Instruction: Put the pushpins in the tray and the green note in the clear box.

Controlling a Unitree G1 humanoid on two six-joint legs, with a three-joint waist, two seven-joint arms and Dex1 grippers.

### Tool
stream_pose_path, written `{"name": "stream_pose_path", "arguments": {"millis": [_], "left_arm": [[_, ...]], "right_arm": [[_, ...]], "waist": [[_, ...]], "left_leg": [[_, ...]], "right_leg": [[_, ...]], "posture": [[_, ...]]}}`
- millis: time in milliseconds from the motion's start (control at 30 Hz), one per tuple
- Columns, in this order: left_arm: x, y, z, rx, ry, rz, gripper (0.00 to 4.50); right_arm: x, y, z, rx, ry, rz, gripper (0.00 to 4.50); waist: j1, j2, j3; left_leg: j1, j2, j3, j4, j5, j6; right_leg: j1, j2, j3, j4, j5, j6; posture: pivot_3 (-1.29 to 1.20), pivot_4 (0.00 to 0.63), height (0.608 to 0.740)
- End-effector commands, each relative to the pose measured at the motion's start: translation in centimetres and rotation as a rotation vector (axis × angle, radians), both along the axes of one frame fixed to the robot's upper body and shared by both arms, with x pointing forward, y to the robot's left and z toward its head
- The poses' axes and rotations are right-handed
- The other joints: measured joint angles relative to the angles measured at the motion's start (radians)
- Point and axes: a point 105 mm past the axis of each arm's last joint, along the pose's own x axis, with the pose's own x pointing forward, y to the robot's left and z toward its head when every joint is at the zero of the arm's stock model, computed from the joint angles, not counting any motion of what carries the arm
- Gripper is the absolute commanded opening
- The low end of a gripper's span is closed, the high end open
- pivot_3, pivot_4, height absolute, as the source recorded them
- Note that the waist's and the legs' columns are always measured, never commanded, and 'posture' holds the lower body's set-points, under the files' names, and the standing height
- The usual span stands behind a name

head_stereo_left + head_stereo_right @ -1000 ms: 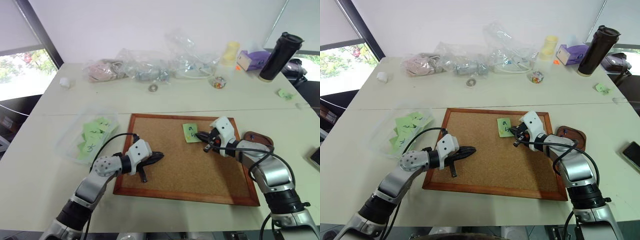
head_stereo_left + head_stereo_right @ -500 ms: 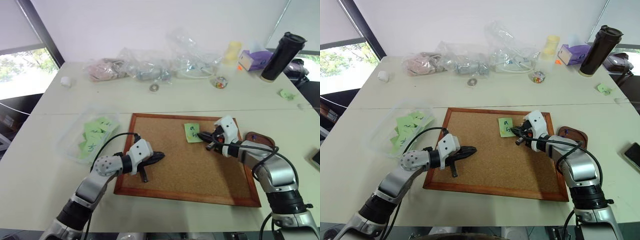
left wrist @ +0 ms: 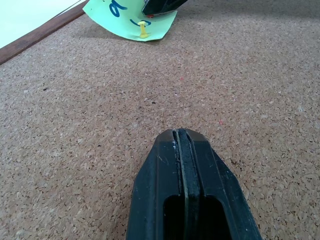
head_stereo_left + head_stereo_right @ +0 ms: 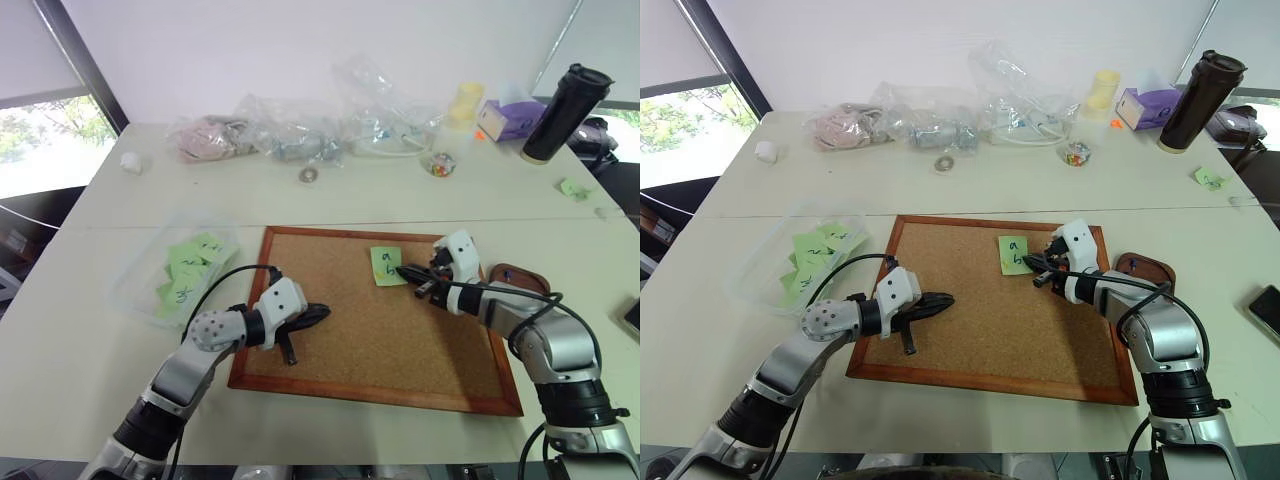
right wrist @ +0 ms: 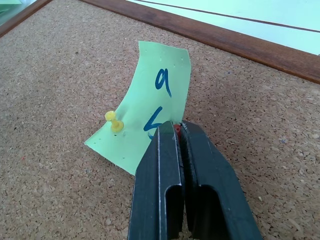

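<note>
Now right gripper (image 5: 176, 131) nearly closed on red pushpin (image 5: 176, 128) in green note (image 5: 150, 107).

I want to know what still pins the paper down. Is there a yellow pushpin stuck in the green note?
Yes. In the right wrist view a yellow pushpin stands in the lower part of the green note on the cork board.

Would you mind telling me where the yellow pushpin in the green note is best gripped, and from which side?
Probably by its plastic head: the yellow pushpin stands up from the green note on the cork board, with its point buried. Come from above, fingers either side of the head, and pull straight out along its shaft.
</note>
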Motion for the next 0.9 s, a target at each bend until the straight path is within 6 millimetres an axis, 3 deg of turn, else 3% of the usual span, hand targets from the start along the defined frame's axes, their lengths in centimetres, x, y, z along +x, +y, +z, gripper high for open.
{"name": "stream_pose_path", "arguments": {"millis": [33,67,433,900], "left_arm": [[-0.5,1.2,-2.8,0.078,0.096,0.038,0.00],[-0.5,1.2,-2.8,0.078,0.097,0.039,0.00],[-0.6,1.2,-3.1,0.072,0.102,0.048,0.00],[-0.6,1.2,-2.9,0.074,0.097,0.048,0.00]], "right_arm": [[0.8,-0.9,2.7,-0.039,-0.115,-0.038,1.32],[0.7,-0.9,2.6,-0.061,-0.124,-0.026,1.74],[-0.1,0.4,2.9,-0.132,-0.208,0.068,1.74],[-0.9,1.1,0.6,-0.142,-0.137,0.107,1.74]], "waist": [[-0.001,0.000,0.000],[-0.001,0.000,0.000],[-0.003,-0.001,0.000],[-0.002,-0.001,0.000]], "left_leg": [[0.000,0.000,0.000,0.000,0.000,0.000],[0.000,0.000,0.000,0.000,0.000,0.000],[0.001,0.000,0.000,-0.001,0.000,0.000],[0.001,0.000,0.000,-0.001,0.000,0.000]], "right_leg": [[0.000,0.000,0.000,0.000,0.000,0.000],[0.000,0.000,0.000,0.000,0.000,0.000],[0.000,0.000,0.000,0.000,0.000,0.000],[0.000,0.000,0.000,0.000,0.000,0.000]], "posture": [[0.00,0.150,0.740],[0.00,0.150,0.740],[0.00,0.150,0.740],[0.00,0.150,0.740]]}}
